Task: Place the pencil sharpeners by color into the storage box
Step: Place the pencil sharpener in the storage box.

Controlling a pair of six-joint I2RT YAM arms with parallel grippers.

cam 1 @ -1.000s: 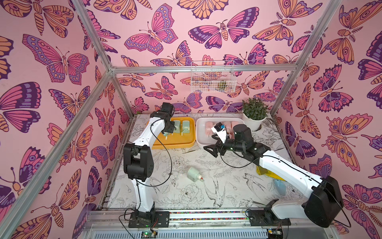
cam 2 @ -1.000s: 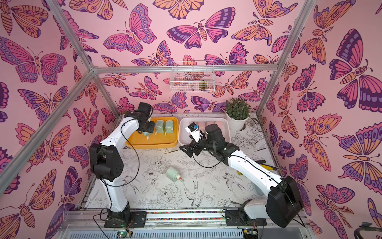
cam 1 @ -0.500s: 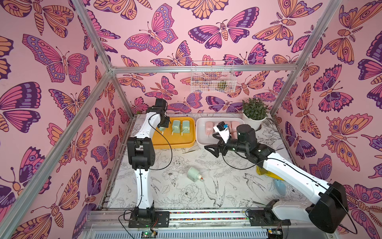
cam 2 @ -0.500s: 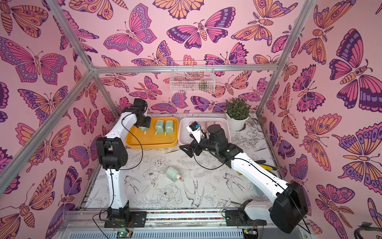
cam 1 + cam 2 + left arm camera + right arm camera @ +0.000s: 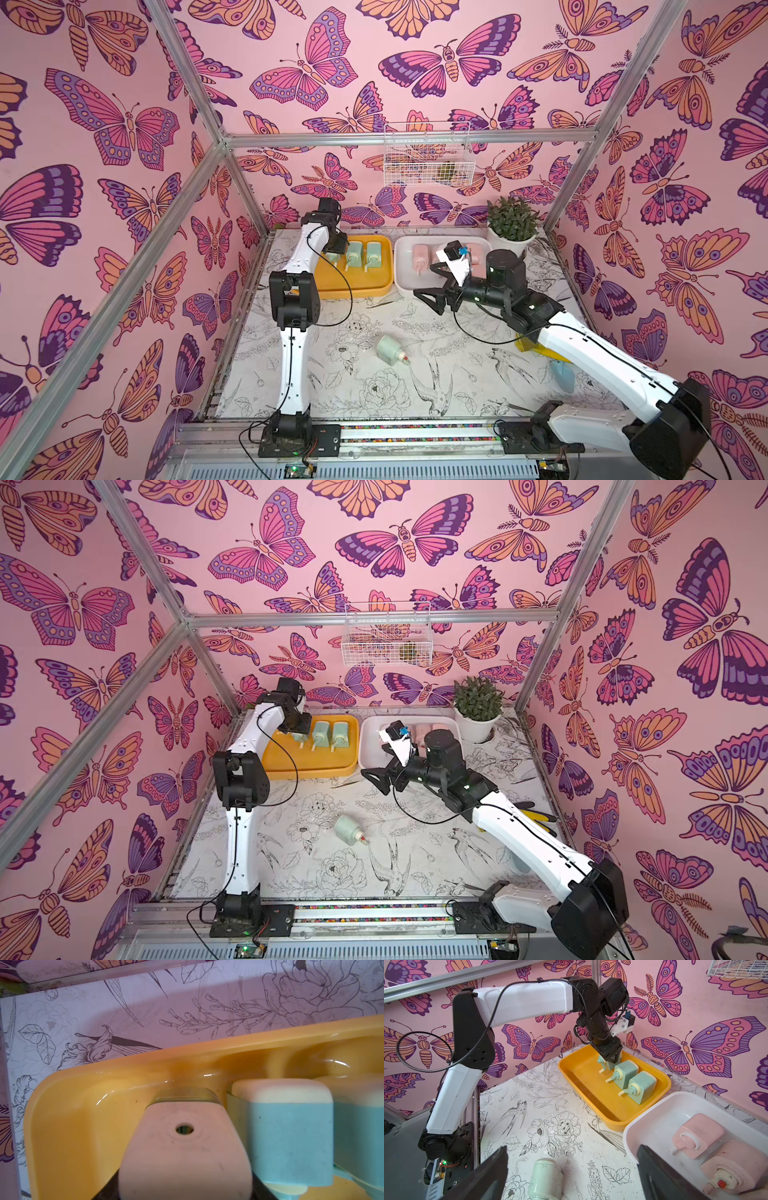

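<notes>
Gripping a mint green sharpener [image 5: 607, 1065] with left fingers [image 5: 610, 1059], half closed around its body, down inside the yellow tray [image 5: 583, 1076] at its far corner. Cream end with a round hole facing the left wrist camera [image 5: 185, 1147]. Two more mint green sharpeners [image 5: 626, 1073] [image 5: 640, 1086] just beside the held one, touching in a row, cream cranks pointing toward the table's open middle. Tray wall close on the outer side of the fingers; bare tray floor on the near side.

Right fingers [image 5: 432, 286] spread wide, holding nothing, hovering over the near rim of the white tray [image 5: 654, 1118]. Pink sharpeners [image 5: 697, 1136] [image 5: 733, 1165] lying inside it, rounded, pale cranks. Fourth mint green sharpener [image 5: 388, 350] lying on its side on the table [image 5: 436, 345], below and ahead of the right fingers, well apart from both trays, open table all round it.
</notes>
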